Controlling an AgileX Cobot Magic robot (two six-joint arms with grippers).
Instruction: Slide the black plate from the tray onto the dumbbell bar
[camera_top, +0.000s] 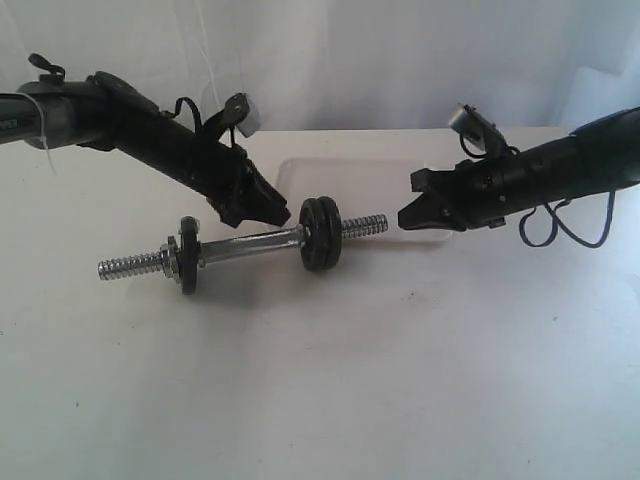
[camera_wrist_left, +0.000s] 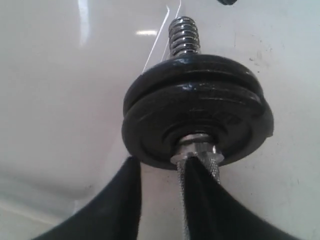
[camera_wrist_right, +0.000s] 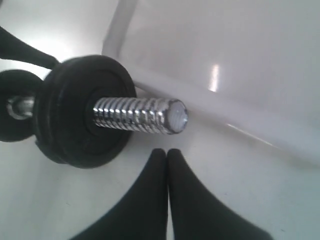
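Observation:
The chrome dumbbell bar (camera_top: 250, 243) lies across the table in front of the white tray (camera_top: 370, 185). Two black plates (camera_top: 322, 233) sit side by side on its right part. A third plate (camera_top: 187, 255) sits near its left threaded end. My left gripper (camera_top: 262, 207) is open just above the bar's smooth middle. In the left wrist view one finger (camera_wrist_left: 210, 200) covers the bar, and the two plates (camera_wrist_left: 195, 115) are right ahead. My right gripper (camera_top: 408, 208) is shut and empty, just off the bar's right threaded end (camera_wrist_right: 140, 115). No disc shows on the tray.
The white tabletop (camera_top: 330, 380) stretches bare in front of the bar. The tray's rim (camera_wrist_right: 165, 85) runs just behind the bar's right end. Cables hang under the right arm (camera_top: 570, 235).

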